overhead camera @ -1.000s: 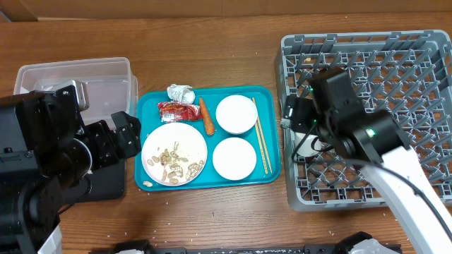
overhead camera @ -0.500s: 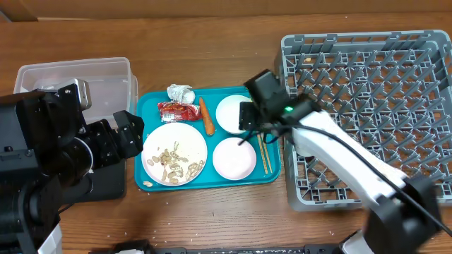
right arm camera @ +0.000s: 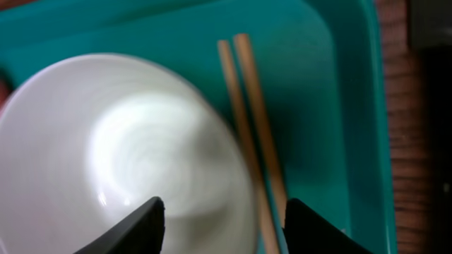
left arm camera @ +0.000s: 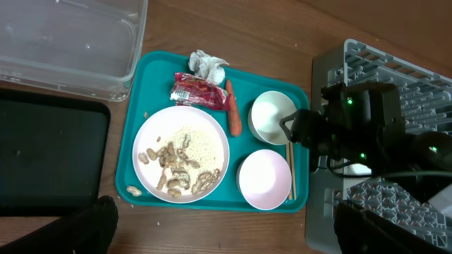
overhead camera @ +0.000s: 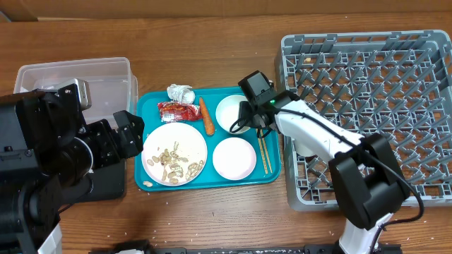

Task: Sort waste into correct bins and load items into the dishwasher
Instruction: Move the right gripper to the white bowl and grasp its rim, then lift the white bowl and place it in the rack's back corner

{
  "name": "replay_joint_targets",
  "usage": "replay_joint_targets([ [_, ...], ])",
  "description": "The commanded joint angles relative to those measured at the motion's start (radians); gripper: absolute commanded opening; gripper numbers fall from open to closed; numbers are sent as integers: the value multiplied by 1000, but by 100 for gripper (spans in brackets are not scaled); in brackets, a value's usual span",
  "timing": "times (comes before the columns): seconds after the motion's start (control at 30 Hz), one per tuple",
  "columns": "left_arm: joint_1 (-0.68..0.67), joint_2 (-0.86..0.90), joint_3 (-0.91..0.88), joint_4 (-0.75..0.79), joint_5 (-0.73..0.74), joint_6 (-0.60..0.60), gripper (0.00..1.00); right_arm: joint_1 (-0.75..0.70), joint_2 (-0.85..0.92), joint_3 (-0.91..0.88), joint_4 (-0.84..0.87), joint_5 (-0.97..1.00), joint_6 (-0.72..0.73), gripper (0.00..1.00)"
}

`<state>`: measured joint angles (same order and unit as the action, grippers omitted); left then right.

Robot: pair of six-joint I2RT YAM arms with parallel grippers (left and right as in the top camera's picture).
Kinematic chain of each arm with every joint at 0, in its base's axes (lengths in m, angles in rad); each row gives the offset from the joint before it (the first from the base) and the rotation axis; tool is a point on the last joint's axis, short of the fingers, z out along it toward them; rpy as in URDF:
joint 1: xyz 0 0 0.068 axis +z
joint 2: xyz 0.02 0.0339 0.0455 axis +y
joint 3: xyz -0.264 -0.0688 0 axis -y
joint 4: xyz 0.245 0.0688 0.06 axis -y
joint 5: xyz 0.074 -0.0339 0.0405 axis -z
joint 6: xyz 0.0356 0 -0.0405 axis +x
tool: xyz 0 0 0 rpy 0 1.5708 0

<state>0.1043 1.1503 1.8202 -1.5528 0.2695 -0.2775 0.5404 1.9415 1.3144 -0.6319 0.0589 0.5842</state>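
My right gripper (overhead camera: 246, 121) (right arm camera: 222, 212) is open, its fingers straddling the right rim of the upper white bowl (overhead camera: 229, 113) (right arm camera: 120, 155), with the chopsticks (overhead camera: 263, 152) (right arm camera: 251, 106) just beside. The lower bowl (overhead camera: 234, 158), the plate (overhead camera: 174, 154) with rice and scraps, the carrot (overhead camera: 205, 116), the red wrapper (overhead camera: 176, 111) and the paper ball (overhead camera: 181, 92) lie on the teal tray (overhead camera: 152, 106). A white cup (overhead camera: 305, 148) sits in the grey rack (overhead camera: 381, 85). My left gripper (overhead camera: 127, 134) (left arm camera: 222, 215) is open and empty, left of the tray.
The clear tub (overhead camera: 70, 74) stands at the back left, and the black tray (overhead camera: 106, 185) lies in front of it, partly under my left arm. One scrap (overhead camera: 147, 184) lies on the teal tray beside the plate.
My right arm has swung left from the rack's left side to the upper bowl on the teal tray. The left arm has not moved.
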Motion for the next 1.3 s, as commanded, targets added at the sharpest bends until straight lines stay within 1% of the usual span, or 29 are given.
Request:
replay_joint_targets([
  [0.0,-7,2,16,2,11,8,100,-39,24,-1,3,-25,30,36],
  [0.03,-7,2,16,2,11,8,100,-43,23,2,-2,-28,29,29],
  [0.1,-7,2,16,2,11,8,100,-43,19,13,-18,-31,10,21],
  [0.2,-7,2,16,2,11,8,100,-37,-4,50,-52,-58,-64,6],
  [0.27,-7,2,16,2,11,8,100,-29,-31,78,-77,-57,-94,4],
  [0.33,-7,2,16,2,11,8,100,-21,-64,111,-103,-56,-119,4],
  [0.43,-7,2,16,2,11,8,100,-13,-134,189,-184,-24,-121,4],
  [0.5,-7,2,16,2,11,8,100,-13,-174,230,-245,26,-121,4],
  [0.57,-7,2,16,2,11,8,100,-21,-219,264,-307,120,-121,4],
  [0.63,-7,2,16,2,11,8,100,-35,-264,279,-362,245,-121,4],
  [0.7,-7,2,16,2,11,8,100,-59,-312,280,-421,418,-119,4],
  [0.73,-7,2,16,2,11,8,100,-93,-338,280,-480,602,-94,4],
  [0.8,-7,2,16,2,11,8,100,-168,-342,277,-561,830,-43,4],
  [0.87,-7,2,16,1,11,8,100,-224,-336,261,-584,930,-7,4],
  [1.03,-7,2,16,2,11,8,100,-344,-305,232,-575,976,66,4],
  [1.17,-7,2,16,1,11,8,100,-417,-259,208,-517,980,71,4],
  [1.27,-7,2,16,2,11,8,100,-435,-198,200,-498,980,71,4],
])
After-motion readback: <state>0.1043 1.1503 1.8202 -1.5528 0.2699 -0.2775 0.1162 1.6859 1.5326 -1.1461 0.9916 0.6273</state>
